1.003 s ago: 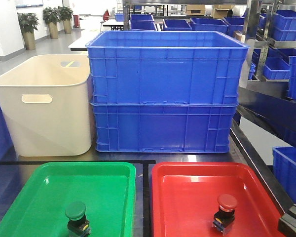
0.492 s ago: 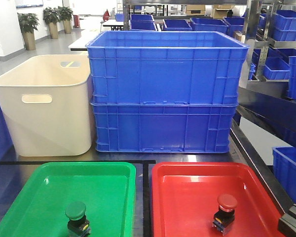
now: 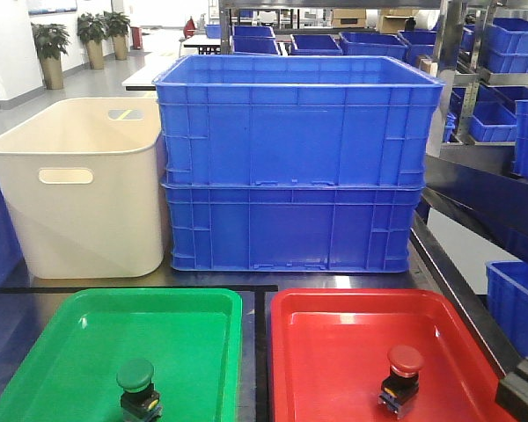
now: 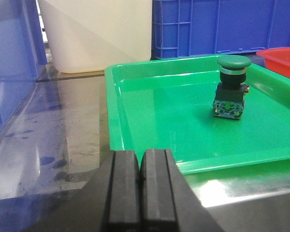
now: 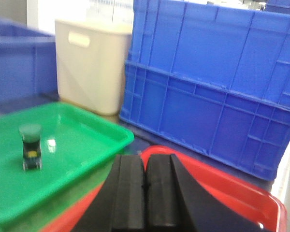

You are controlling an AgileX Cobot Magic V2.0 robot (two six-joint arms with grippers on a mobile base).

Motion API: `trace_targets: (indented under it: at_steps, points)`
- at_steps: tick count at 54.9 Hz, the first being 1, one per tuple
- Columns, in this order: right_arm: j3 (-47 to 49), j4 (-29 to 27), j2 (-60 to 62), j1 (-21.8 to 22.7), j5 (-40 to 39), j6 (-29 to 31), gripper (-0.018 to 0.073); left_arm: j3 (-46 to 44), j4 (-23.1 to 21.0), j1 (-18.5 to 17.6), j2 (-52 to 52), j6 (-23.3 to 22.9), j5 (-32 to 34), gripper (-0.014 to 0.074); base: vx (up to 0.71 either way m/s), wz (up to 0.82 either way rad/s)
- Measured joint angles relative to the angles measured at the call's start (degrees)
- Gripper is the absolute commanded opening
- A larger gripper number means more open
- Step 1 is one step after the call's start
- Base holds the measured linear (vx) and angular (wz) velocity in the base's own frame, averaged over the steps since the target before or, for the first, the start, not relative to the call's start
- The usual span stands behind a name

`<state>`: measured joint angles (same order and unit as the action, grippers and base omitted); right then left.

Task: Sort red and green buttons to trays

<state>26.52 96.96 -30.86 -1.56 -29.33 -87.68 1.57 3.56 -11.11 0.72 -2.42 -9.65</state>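
The green button (image 3: 138,388) stands upright in the green tray (image 3: 88,343). It also shows in the left wrist view (image 4: 230,87) and the right wrist view (image 5: 31,145). The red button (image 3: 401,378) stands upright in the red tray (image 3: 334,343). My left gripper (image 4: 140,159) is shut and empty, low over the table in front of the green tray's (image 4: 150,121) near rim. My right gripper (image 5: 145,164) is shut and empty above the red tray's (image 5: 241,188) rim; the red button is hidden in that view.
Two stacked blue bins (image 3: 295,163) stand behind the trays. A cream tub (image 3: 84,189) stands to their left. Another blue bin (image 4: 12,63) is at the table's left side. Blue bins on shelves (image 3: 510,79) line the right.
A dark arm part at the lower right edge of the front view has shifted slightly. The buttons and trays have not moved.
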Motion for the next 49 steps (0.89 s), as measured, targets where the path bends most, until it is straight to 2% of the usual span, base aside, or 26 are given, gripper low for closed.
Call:
trace_targets:
  at_steps: [3, 6, 11, 16, 20, 24, 28, 33, 38, 49]
  points:
    - [0.0, -6.0, -0.9, 0.0, 1.4, 4.9, -0.0012, 0.0, 0.0, 0.0, 0.0, 0.0, 0.0, -0.0004, 0.00, 0.00]
    - [0.0, -14.0, -2.0, 0.0, 3.2, 12.5, -0.0012, 0.0, 0.0, 0.0, 0.0, 0.0, 0.0, -0.0004, 0.00, 0.00]
    - [0.0, -32.8, -4.0, 0.0, 9.3, 29.3, -0.0012, 0.0, 0.0, 0.0, 0.0, 0.0, 0.0, -0.0004, 0.00, 0.00]
    - [0.0, -57.9, -5.2, 0.0, 19.5, 49.9, -0.0012, 0.0, 0.0, 0.0, 0.0, 0.0, -0.1, -0.0004, 0.00, 0.00]
    - [0.0, -74.5, -5.1, 0.1, 27.7, 65.8, -0.0012, 0.0, 0.0, 0.0, 0.0, 0.0, -0.1, -0.0004, 0.00, 0.00]
    - [-0.1, -84.8, -3.8, 0.1, 35.0, 78.2, -0.0012, 0.0, 0.0, 0.0, 0.0, 0.0, -0.1, -0.0004, 0.00, 0.00]
    - [-0.2, -91.1, -1.1, 0.1, 40.9, 87.2, -0.0012, 0.0, 0.0, 0.0, 0.0, 0.0, -0.1, -0.0004, 0.00, 0.00]
    - [-2.2, -94.8, 4.3, 0.1, 43.6, 93.1, -0.0012, 0.0, 0.0, 0.0, 0.0, 0.0, -0.1, -0.0004, 0.00, 0.00]
    - [-7.8, -95.9, 10.3, 0.1, 40.6, 94.0, -0.0012, 0.0, 0.0, 0.0, 0.0, 0.0, -0.2, -0.0004, 0.00, 0.00]
    - [-25.2, -96.6, 24.6, 0.1, 28.8, 90.2, -0.0012, 0.0, 0.0, 0.0, 0.0, 0.0, -0.2, -0.0004, 0.00, 0.00]
